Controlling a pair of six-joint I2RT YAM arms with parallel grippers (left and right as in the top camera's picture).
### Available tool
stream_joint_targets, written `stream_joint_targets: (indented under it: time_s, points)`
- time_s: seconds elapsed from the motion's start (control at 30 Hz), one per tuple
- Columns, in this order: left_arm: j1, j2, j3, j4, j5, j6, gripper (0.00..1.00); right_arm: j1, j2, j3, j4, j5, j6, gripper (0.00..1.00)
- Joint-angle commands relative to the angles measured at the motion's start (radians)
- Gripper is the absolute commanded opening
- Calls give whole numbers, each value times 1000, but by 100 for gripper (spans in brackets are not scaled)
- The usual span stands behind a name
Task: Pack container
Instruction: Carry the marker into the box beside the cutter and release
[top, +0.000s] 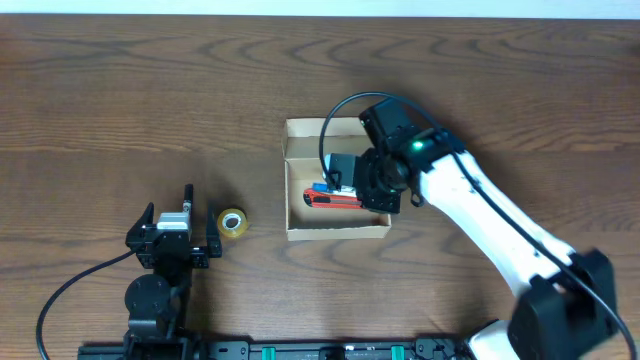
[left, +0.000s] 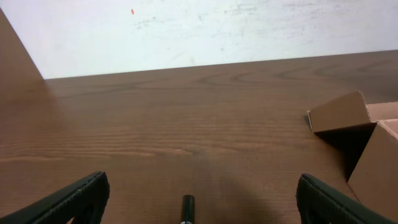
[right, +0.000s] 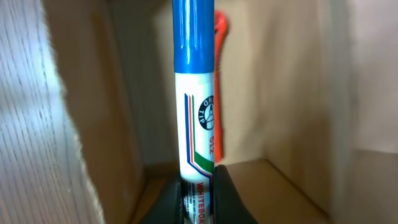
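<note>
The container (top: 295, 175) is an open tan cardboard box at the table's middle, with its flap up. An orange utility knife (top: 335, 201) lies inside it. My right gripper (top: 362, 185) is above the box and is shut on a whiteboard marker (right: 194, 106) with a blue cap and white body. The marker's blue end also shows in the overhead view (top: 322, 188), beside the knife (right: 221, 37). The box is below the marker. My left gripper (top: 188, 210) is open and empty, resting at the front left. The box (left: 367, 134) shows at the right of the left wrist view.
A small roll of yellow tape (top: 232, 223) lies on the wooden table just right of the left gripper. The right arm's white links (top: 480, 215) stretch from the front right corner to the box.
</note>
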Motion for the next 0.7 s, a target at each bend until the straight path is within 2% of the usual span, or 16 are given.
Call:
stream_joint_targets:
  time_s: [0.0,0.27,0.33,0.37,0.4,0.67]
  points:
    - [4,-6,-33,-13,-17,-8,95,6,71,17,0,-6,-27,1]
    - [4,-6,-33,-13,-17,-8,95,9,214,17,4,-17,-27,1]
    - [4,-6,-33,-13,-17,-8,95,11,241,17,8,-17,-26,13]
    - [4,-6,-33,-13,-17,-8,95,13,251,17,7,-17,-26,23]
    - [4,-6,-33,-13,-17,-8,95,14,254,17,6,-18,-23,28]
    - [4,-6,-33,-13,-17,-8,95,24,195,46,26,-17,23,34]
